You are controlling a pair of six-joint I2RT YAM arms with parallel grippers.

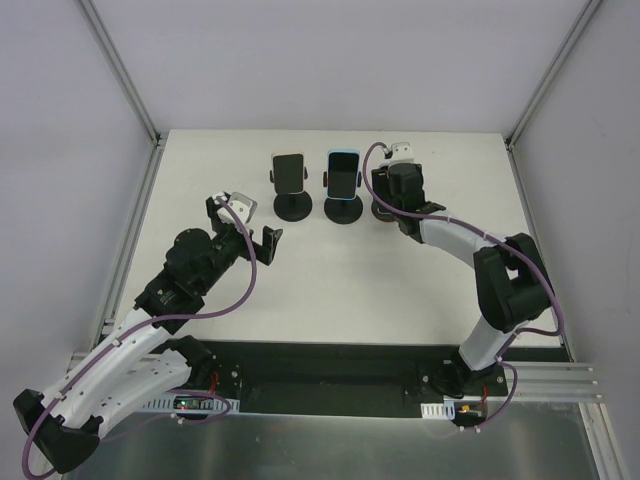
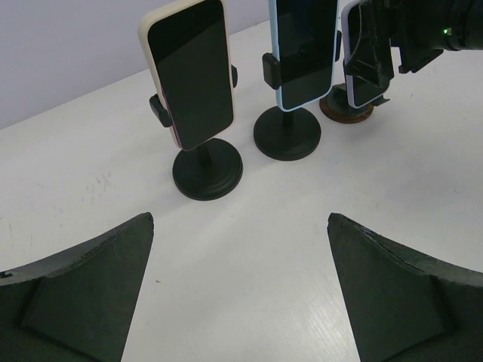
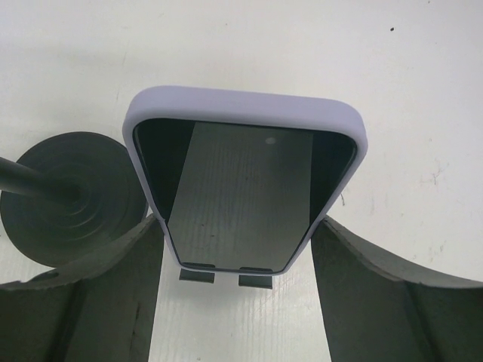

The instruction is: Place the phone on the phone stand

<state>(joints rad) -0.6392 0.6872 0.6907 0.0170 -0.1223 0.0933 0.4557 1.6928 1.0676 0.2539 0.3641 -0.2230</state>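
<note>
Two phones (image 1: 290,170) on stands (image 1: 293,207), white tabletop (image 1: 340,290), pale walls (image 1: 330,60), metal posts (image 1: 122,70).

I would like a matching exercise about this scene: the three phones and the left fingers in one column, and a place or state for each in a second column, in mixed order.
Column one:
1. cream phone
2. blue phone
3. lavender phone
4. left fingers

Column two:
A. held between the right fingers
B. open, holding nothing
C. on the middle stand
D. on the left stand

Pairs: 1-D, 2-C, 3-A, 4-B
</note>
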